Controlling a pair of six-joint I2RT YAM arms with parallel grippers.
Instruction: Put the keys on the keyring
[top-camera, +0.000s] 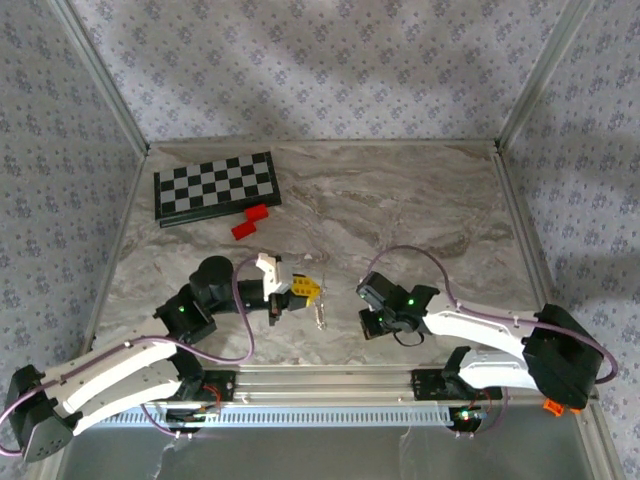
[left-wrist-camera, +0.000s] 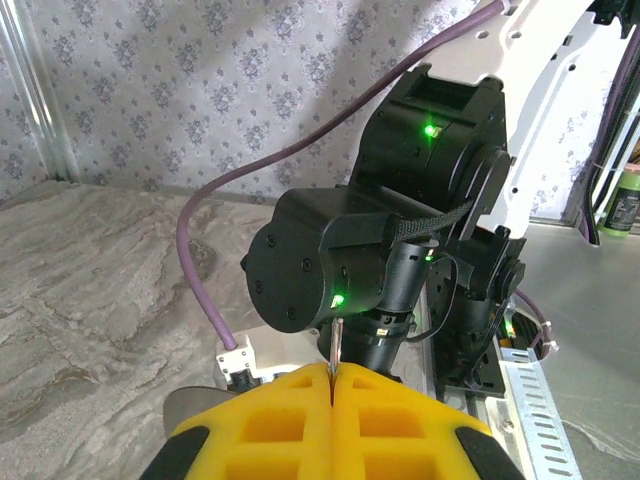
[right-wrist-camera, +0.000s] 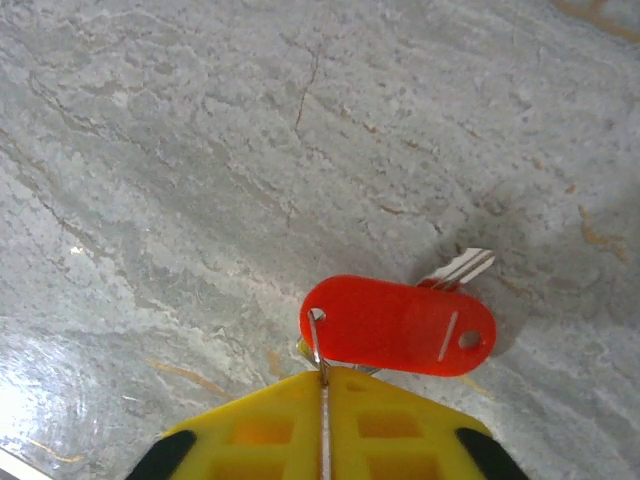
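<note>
Left gripper (top-camera: 312, 291) sits nearside and right of the chessboard (top-camera: 215, 187), jaws closed flat on a thin metal edge of the keyring (top-camera: 320, 314), which shows as a silvery loop just beyond the fingertips, above the desk (top-camera: 420, 210). Further right of the chessboard, right gripper (right-wrist-camera: 323, 375): jaws closed on a thin wire loop (right-wrist-camera: 317, 335) threaded through a red tag (right-wrist-camera: 400, 325). Tag lies flat on the desk, with a silvery key (right-wrist-camera: 466, 265) poking out from under its far edge.

A lab booth: wallpapered walls (top-camera: 320, 60) enclose marble tabletop (top-camera: 420, 200)
</note>
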